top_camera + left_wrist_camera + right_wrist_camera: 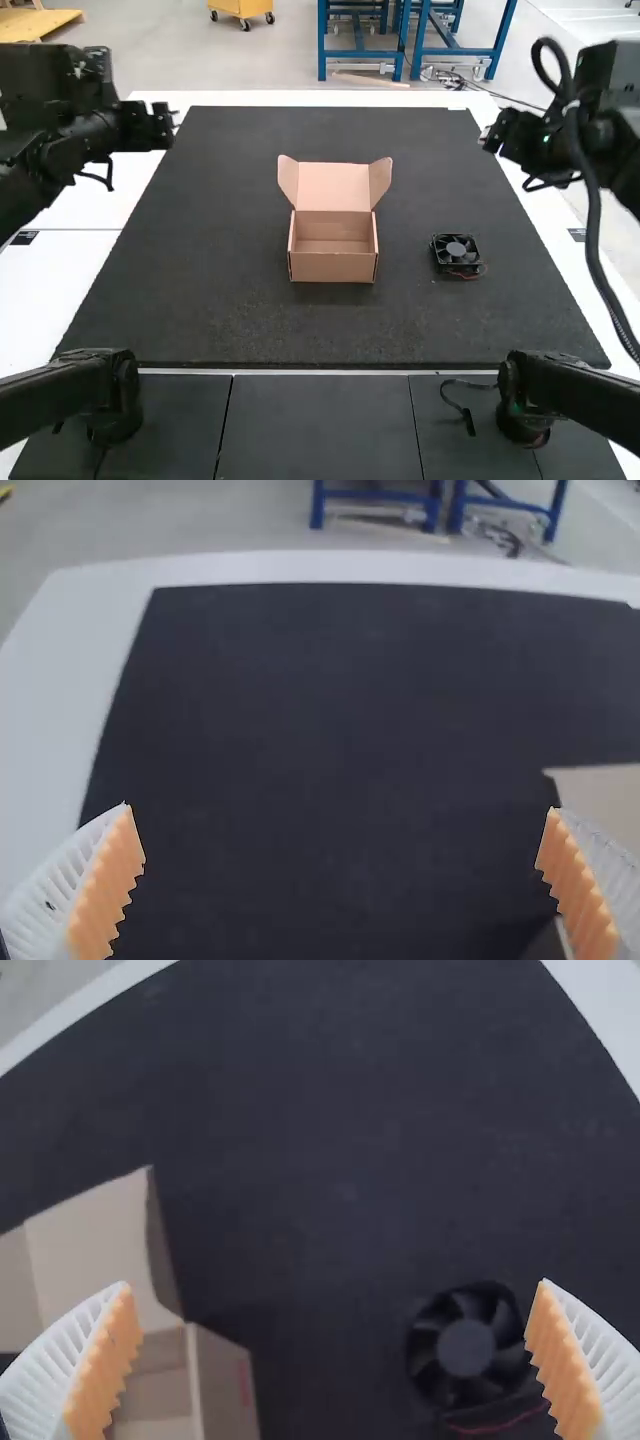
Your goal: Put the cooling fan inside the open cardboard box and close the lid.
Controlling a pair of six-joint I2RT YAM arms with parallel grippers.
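Cardboard box (333, 245): one, lid standing open.
Side flaps on lid: two, one at each end.
Cooling fan (457, 254): one, black.
Black mat (200, 250): one, with both box and fan on it.
Arms: two, counted as left arm (60, 140) and right arm (570, 130).
Grippers: two, counted as left gripper (335, 880) and right gripper (325, 1360).
Fingers (50, 900): four in all, two to a gripper, white and ribbed.
Orange pads (560, 1360): four, one on each finger.
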